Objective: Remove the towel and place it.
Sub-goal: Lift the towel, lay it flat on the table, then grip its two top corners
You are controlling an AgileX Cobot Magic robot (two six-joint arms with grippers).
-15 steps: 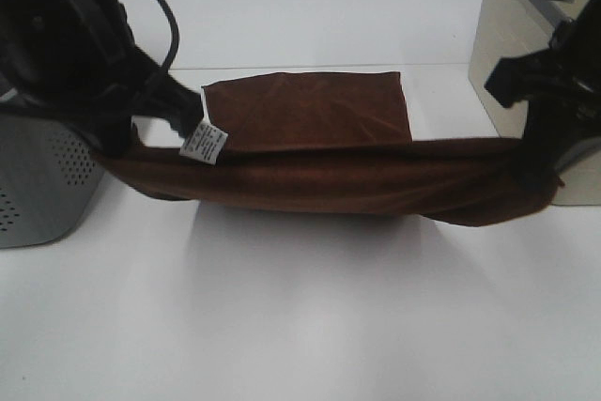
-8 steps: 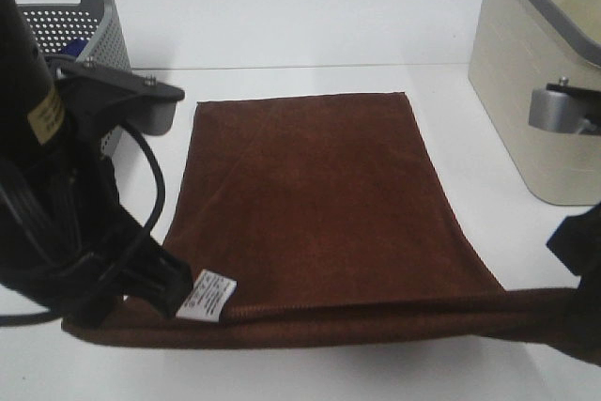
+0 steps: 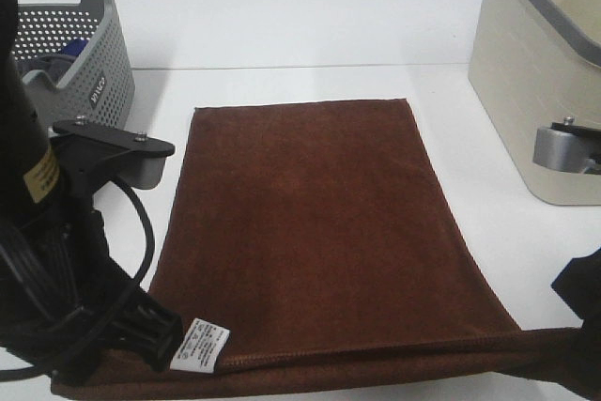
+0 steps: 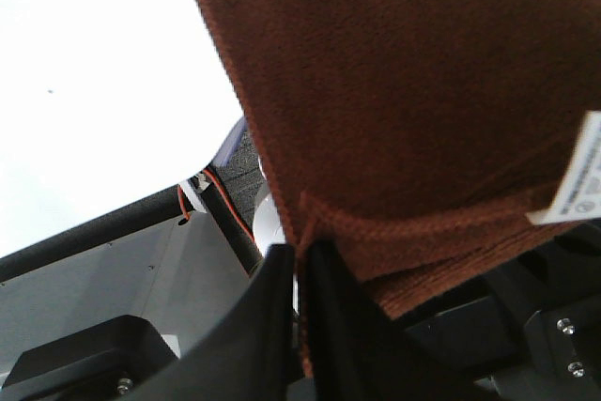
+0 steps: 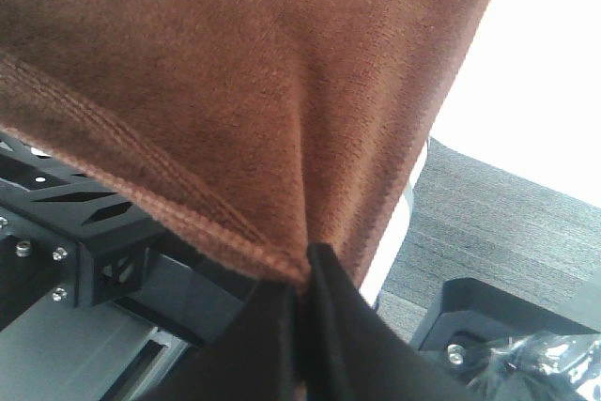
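Towel position: the towel (image 3: 310,223) lies spread flat on the white table (image 3: 531,251), between the grey basket (image 3: 99,53) and the cream box (image 3: 535,91). It is touching neither. Only the near edge is off the surface, strung as a band between the two arms.
Tag: the white tag (image 3: 200,347) sits on the near hem, just beside the left arm's fingers.
Left gripper: the left gripper (image 4: 302,265) has its jaws drawn together on the towel's near corner. The hem runs into the thin slit between them.
Right gripper: the right gripper (image 5: 305,274) is pinched closed on the opposite near corner, and the cloth fans out from the pinch. In the high view it is mostly cut off by the frame edge.
Step in hand (judgement): setting down the last edge and letting go. The spreading looks nearly done.
How to do it well:
- Lower both corners evenly until the hem touches the table, so that the near strip does not fold under.
- Keep light tension between the arms during the descent. Slack would leave a ridge.
- Part both sets of jaws together. A one-sided release could drag the cloth askew.
- Lift straight up and clear before retreating. The plush pile may cling to the fingers.
Risk: the hem could catch on a finger and tug the corner back up.
Not visible: whether the near edge overhangs the table's front.
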